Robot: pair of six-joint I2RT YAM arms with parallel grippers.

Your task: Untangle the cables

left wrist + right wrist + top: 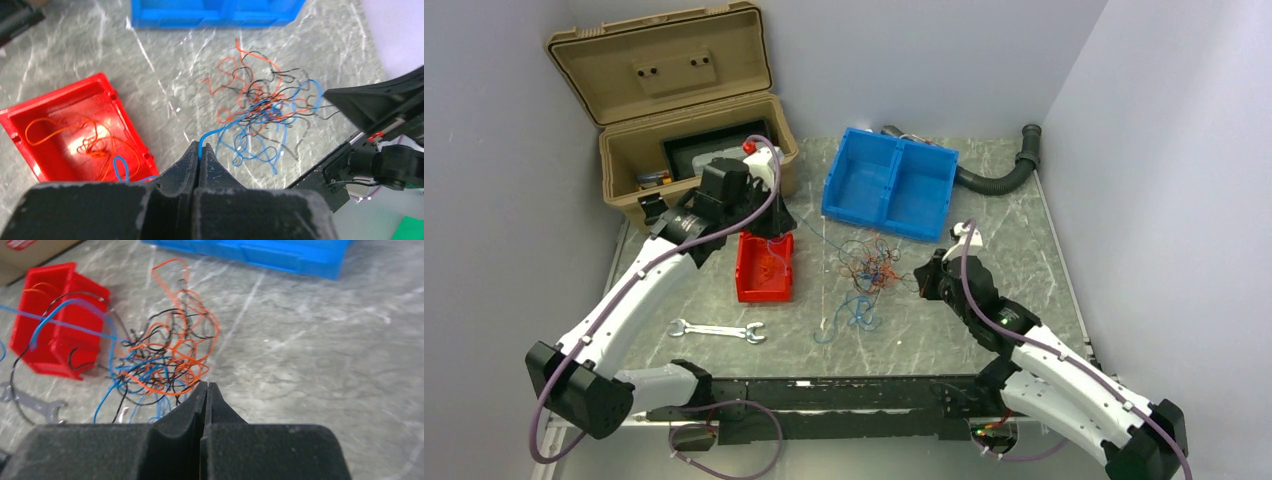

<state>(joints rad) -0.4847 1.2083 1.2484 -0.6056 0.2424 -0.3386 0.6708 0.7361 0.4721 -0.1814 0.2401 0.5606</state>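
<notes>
The cables (874, 268), a loose knot of orange-red, blue and black wires, lie on the grey marbled worktop (1004, 240) about midway between its left and right edges, with a few blue loops trailing toward the near edge. One blue strand (201, 144) runs out of the knot's left side and up into the left gripper (200, 156), whose jaws are clenched on it. That gripper hangs over the right rim of a red bin (762, 292), which sits just left of the knot. An orange wire (85, 145) lies coiled inside the bin below a short curl of blue hanging from the gripper.

On the knot's right side, the right gripper (206, 390) points at the wires with its jaws pressed together. An orange loop passes right at its fingertips. The wrist view does not show whether any strand is pinched between them.

Beyond the knot, toward the far edge, stands a blue two-compartment bin (874, 222). A tan toolbox (664, 70) with its lid raised fills the far left corner, behind the left arm. A black ribbed hose (999, 180) curves along the far edge into the far right corner. A silver wrench (717, 330) lies flat near the near edge on the left side, apart from the red bin and well clear of the wires.
</notes>
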